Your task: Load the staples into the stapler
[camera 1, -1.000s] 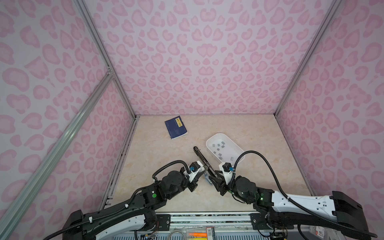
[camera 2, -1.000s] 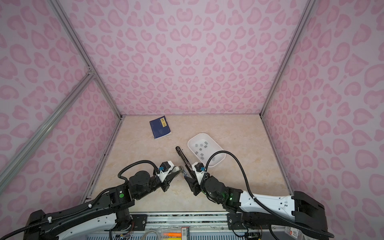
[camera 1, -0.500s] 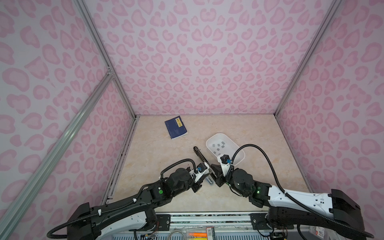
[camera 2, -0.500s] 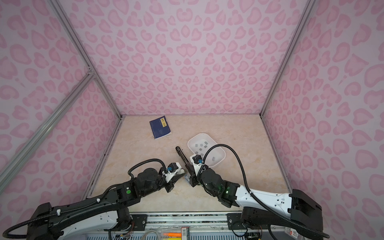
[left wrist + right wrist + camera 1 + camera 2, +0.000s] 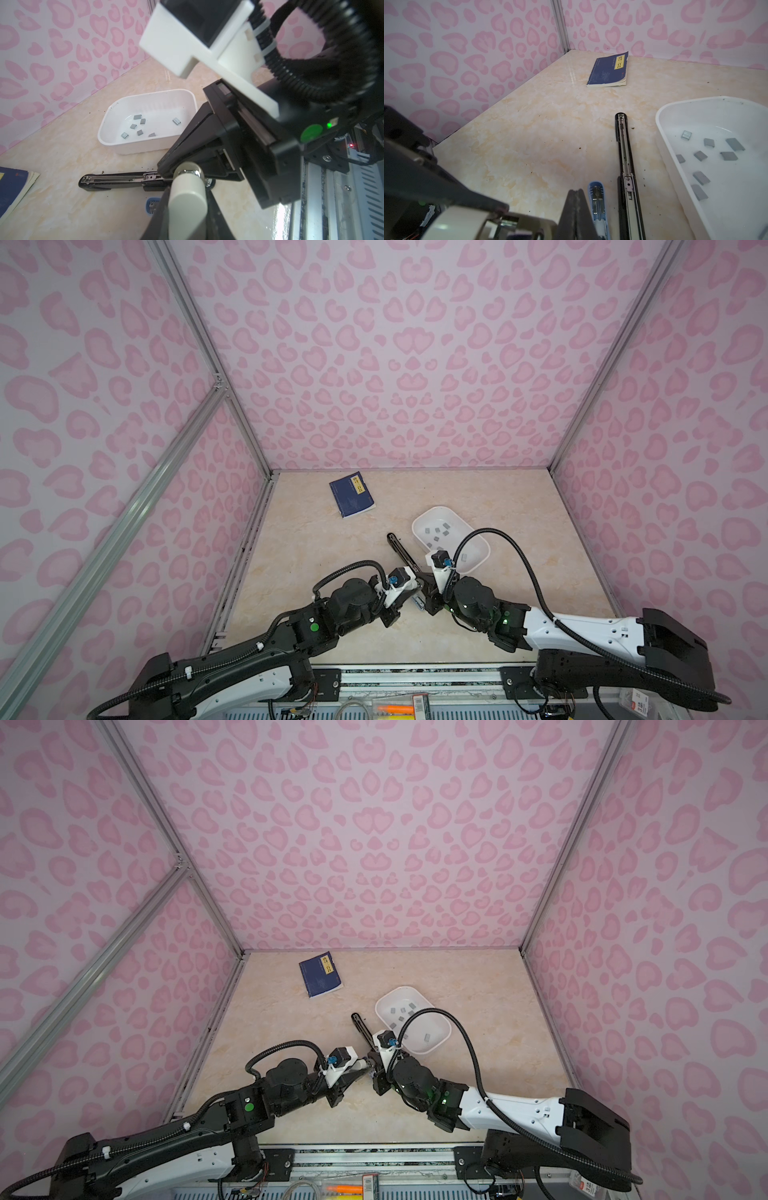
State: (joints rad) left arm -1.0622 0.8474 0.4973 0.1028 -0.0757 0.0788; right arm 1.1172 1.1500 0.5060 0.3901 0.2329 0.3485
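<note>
Grey staples (image 5: pixel 437 536) lie loose in a white tray (image 5: pixel 473 562) — the black stapler (image 5: pixel 400 548) lies open just beside it.
In both top views the left gripper (image 5: pixel 363 1071) is drawn closed near the stapler's hinge end on the worktop (image 5: pixel 332 564). The left wrist view shows the staples scattered over the tray floor. In the right wrist view the right gripper (image 5: pixel 576 192) is pressed together — a small blue stapler (image 5: pixel 598 205) lies alongside.

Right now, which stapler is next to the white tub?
The long black stapler; it lies beside the tub, between it and the short blue stapler.
</note>
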